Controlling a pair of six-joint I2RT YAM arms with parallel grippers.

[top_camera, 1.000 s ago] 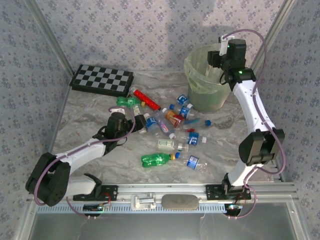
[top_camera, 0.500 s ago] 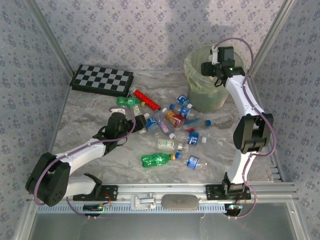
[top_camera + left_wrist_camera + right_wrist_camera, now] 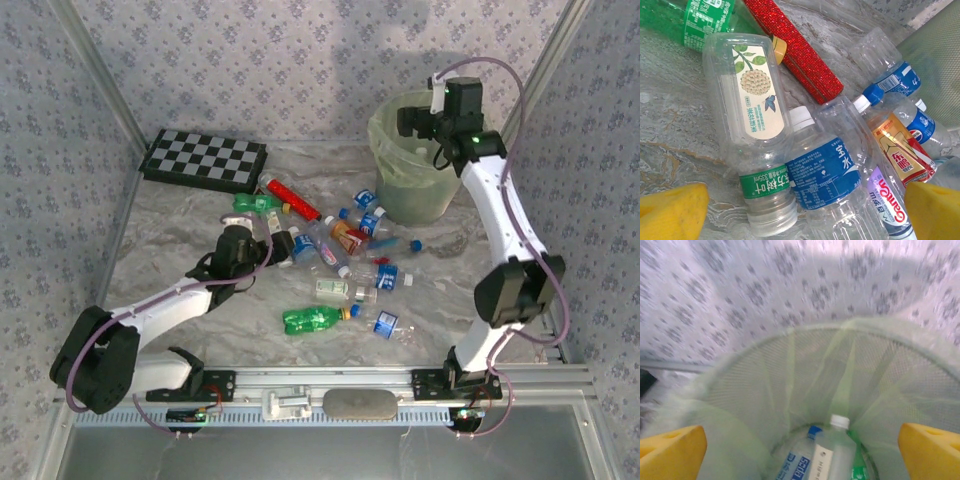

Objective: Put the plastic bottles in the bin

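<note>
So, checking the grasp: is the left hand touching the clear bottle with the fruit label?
Apart. Left wrist view: bare marble shows between the fruit-label bottle and the nearer finger of the left hand.

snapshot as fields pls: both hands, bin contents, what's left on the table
left hand: open, close over the bottle pile
right hand: open, empty, above the bin
in bin: white-capped bottle, blue-labelled bottle, maybe more
on table: roughly a dozen bottles, green bottle nearest the arms
not task: red stick, checkerboard
</note>
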